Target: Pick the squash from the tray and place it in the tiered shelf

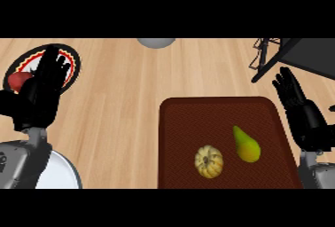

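Wood-grain counter [124, 115] fills the view. At four o'clock lies a dark brown tray [196, 115] holding the pale ribbed squash [209, 161] beside a green-yellow pear [247, 145]. The black tiered shelf [291, 53] stands at two o'clock. A patterned plate [75, 62] sits at ten o'clock. Left hand [39, 95] and right hand [302, 113] rest wide, fingers straight, holding nothing.

A pale ribbed squash [209, 162] and a green pear [247, 145] are seen on the brown tray [189, 133], lower right of the frame.
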Robot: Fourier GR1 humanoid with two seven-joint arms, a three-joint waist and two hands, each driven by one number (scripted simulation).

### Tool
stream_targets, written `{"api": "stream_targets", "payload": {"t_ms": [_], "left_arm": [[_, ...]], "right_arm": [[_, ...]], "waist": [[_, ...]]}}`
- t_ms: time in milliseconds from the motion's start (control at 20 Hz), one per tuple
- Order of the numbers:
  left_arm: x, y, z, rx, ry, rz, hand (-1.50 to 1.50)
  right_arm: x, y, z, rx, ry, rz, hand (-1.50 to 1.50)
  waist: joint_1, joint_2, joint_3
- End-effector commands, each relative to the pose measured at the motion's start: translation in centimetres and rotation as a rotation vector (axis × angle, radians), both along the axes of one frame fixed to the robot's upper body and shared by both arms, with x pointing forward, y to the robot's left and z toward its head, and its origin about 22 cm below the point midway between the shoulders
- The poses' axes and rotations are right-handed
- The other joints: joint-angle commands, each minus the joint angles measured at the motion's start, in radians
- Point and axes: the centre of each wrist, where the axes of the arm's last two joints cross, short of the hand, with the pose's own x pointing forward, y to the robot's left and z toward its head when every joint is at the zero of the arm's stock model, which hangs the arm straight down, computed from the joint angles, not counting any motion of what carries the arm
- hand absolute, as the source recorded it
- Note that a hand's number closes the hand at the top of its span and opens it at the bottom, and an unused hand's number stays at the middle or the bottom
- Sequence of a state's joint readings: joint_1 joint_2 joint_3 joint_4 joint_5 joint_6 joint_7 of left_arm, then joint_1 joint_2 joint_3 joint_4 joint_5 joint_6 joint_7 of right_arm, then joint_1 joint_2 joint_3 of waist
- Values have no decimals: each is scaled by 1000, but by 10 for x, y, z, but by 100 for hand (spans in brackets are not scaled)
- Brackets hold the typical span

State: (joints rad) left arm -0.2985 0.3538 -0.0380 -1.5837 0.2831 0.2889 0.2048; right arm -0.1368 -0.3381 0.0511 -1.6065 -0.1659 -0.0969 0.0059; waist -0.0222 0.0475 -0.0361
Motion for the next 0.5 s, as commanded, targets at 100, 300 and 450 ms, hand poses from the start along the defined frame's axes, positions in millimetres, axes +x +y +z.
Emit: {"api": "stream_targets", "payload": {"t_ms": [100, 300, 450], "left_arm": [[-6, -21, -40, 107, 50, -83, 0], [-13, -17, -47, 143, 102, -122, 0], [-14, -8, -47, 199, 99, -98, 0]], "right_arm": [[-1, 23, 17, -264, 28, -196, -150], [1, 66, 43, 342, -56, -278, -150], [-16, -51, 6, -655, 44, -523, 150]], "waist": [[4, -48, 29], [-28, -72, 62], [-92, -38, -7]]}}
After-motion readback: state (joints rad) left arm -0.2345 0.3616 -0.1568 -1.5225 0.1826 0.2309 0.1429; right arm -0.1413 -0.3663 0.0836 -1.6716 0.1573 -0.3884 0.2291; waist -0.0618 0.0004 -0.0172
